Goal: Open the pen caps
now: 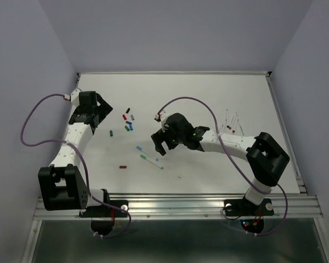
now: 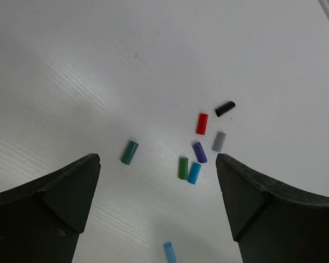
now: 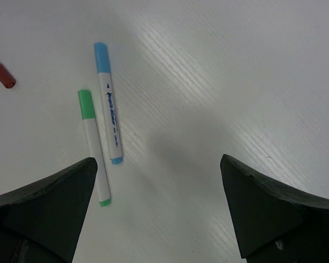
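Where the pen caps [image 1: 128, 124] lie loose on the white table [image 1: 208, 93], the red cap [image 2: 202, 123] serves as the marker for the rest. Seen from the left wrist, a black cap [image 2: 225, 108] lies just up and right of the red cap, and a grey cap [image 2: 219, 141] just down and right of it. A purple cap [image 2: 199, 152] lies directly below it. Further below sit a dark green cap [image 2: 183, 167] and a blue cap [image 2: 194, 172], side by side and so close that I cannot tell whether they touch. A teal cap [image 2: 129, 152] lies alone, well left of the red cap.

In the overhead view a dark red cap [image 1: 122, 166] rests well apart from the red cap, toward the arm bases. To the right of it lie a blue pen [image 3: 108, 112] and a green pen [image 3: 93, 148], nearly parallel. The blue pen has a light-blue cap [image 3: 101, 57] on and the green pen a pale green cap [image 3: 86, 104] on.

The left arm [image 1: 71, 145] holds its jaws just left of the red cap, spread wide with nothing between them. The right arm [image 1: 230, 145] holds its jaws to the right of the red cap, above the two pens, likewise wide apart and empty. Far right of the red cap lie some thin pale barrels [image 1: 233, 125], too small to make out.
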### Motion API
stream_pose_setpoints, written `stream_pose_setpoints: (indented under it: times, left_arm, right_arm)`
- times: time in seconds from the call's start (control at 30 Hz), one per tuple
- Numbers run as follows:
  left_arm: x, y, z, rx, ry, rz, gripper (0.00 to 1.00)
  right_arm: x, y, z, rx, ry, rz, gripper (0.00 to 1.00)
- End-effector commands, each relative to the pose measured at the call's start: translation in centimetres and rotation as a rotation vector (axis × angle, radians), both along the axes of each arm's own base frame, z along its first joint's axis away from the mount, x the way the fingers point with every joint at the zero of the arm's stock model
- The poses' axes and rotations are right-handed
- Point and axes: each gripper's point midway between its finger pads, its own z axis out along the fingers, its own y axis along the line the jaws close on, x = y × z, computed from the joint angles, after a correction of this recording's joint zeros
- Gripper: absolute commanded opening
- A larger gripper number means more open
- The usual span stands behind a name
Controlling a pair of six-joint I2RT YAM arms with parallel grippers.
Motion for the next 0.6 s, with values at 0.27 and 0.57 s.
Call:
stream_pose_setpoints:
  times: [0.27, 0.57]
  left_arm:
    - [1.6, 6.7, 2.3, 0.056, -0.026, 0.157, 0.99]
    - [0.2, 4.9, 2.6, 0.012, -0.06, 0.07, 0.99]
  right_arm:
    - [1.4, 2.5, 3.7, 0.067, -0.104, 0.043, 1.0]
    - [1.5, 4.7, 0.3, -0.106, -0.178, 0.091, 1.0]
